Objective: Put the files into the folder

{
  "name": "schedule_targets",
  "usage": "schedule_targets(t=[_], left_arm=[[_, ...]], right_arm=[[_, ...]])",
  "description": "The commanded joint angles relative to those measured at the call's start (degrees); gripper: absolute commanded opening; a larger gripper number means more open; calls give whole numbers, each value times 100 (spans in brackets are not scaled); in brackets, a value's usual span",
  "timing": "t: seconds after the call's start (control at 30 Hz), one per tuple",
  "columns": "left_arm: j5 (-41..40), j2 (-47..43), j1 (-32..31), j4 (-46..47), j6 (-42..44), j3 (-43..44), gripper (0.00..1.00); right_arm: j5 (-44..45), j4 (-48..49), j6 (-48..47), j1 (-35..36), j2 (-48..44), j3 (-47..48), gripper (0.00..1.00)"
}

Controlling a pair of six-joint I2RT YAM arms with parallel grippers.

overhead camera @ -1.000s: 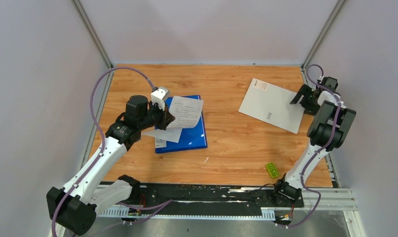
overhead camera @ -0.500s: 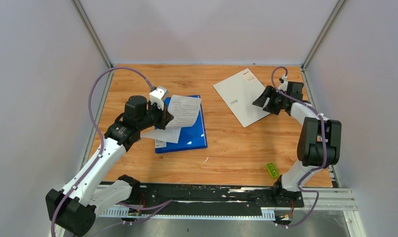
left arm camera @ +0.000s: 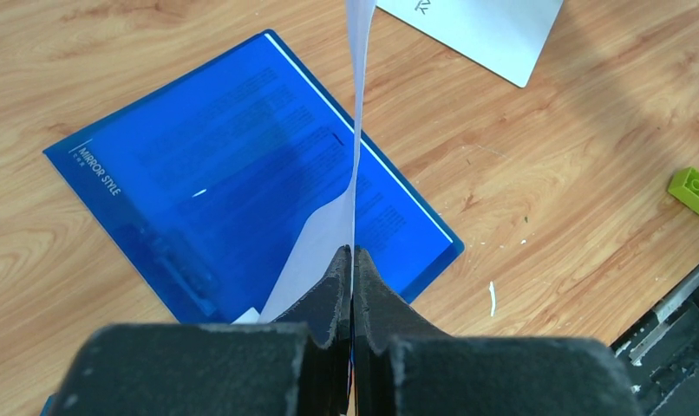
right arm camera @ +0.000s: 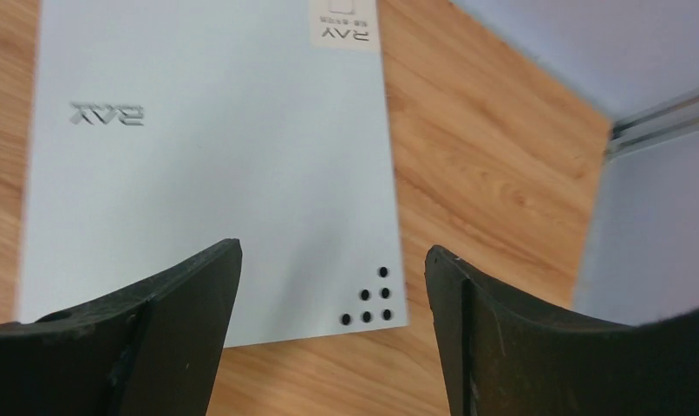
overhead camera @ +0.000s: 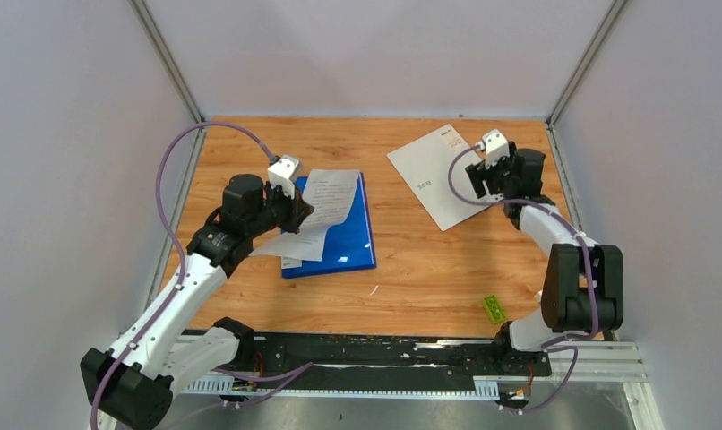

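Left gripper (left arm camera: 352, 260) is clamped tight on the edge of one white printed paper sheet (overhead camera: 330, 195). The sheet is lifted and curls over the blue translucent plastic folder (overhead camera: 353, 244), which lies flat on the wooden table (overhead camera: 411, 260). The lower part of the same sheet (overhead camera: 295, 245) sits at the folder's left edge, just beside that gripper; I can't tell if it's partly tucked in. Right gripper (right arm camera: 330, 251) has its fingers spread wide, holding nothing, and hovers over the pale grey stiff cover (right arm camera: 199, 173), well apart from the folder.

My read of the step: feed the held sheet in. I'd bring the right arm over to lift the blue flap first, then slide the sheet in low and flat, free edge leading. The paper is floppy and pinched at one edge only, so I'd go slow or it buckles against the cover.
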Motion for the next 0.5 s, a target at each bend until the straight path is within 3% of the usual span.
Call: schedule_targets(t=[0.0, 0.13, 0.3, 0.47], left_arm=[[62, 16, -9, 251, 15, 158, 0], [119, -37, -9, 322, -49, 61, 0], [183, 34, -9, 327, -81, 84, 0], [476, 66, -9, 450, -219, 9, 0]], right_arm=[[421, 2219, -2476, -131, 1, -1210, 79], [-438, 2220, -3445, -483, 40, -1397, 71], [-241, 3333, -4333, -565, -9, -2351, 70], [-442, 2933, -4688, -609, 91, -2199, 70]])
